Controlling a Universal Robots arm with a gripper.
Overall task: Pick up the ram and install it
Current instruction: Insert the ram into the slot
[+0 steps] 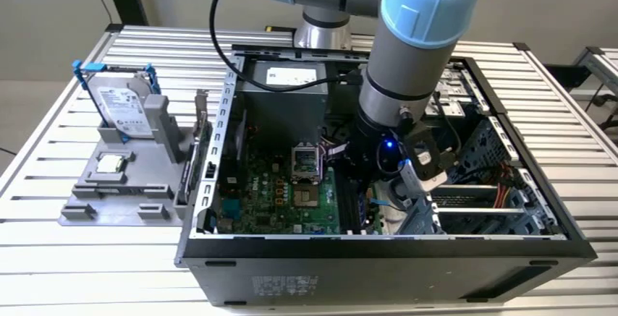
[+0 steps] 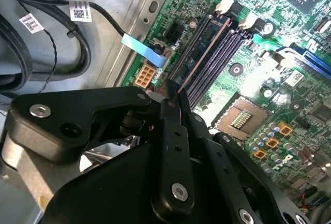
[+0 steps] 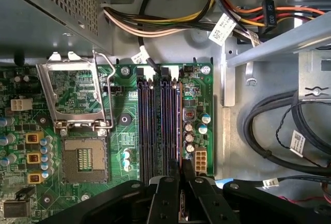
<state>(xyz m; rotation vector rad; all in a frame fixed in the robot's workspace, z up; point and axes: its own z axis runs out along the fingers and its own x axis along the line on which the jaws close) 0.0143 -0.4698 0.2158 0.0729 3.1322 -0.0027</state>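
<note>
The claw point(image 2: 173, 111) is clamped on the ram point(image 2: 199, 53), which runs edge-on from between the fingertips toward the upper right of the second wrist view, sitting over the outermost memory slot point(image 3: 177, 125) on the motherboard point(image 3: 77, 131), inside the open PC case point(image 1: 386, 258).

A robotics lab or assembly workshop: an open desktop computer case point(image 1: 386, 258) sits on a slatted aluminium tabletop point(image 1: 58, 258), beside a grey parts fixture point(image 1: 121, 200) holding a hard drive point(image 1: 124, 110).
</note>
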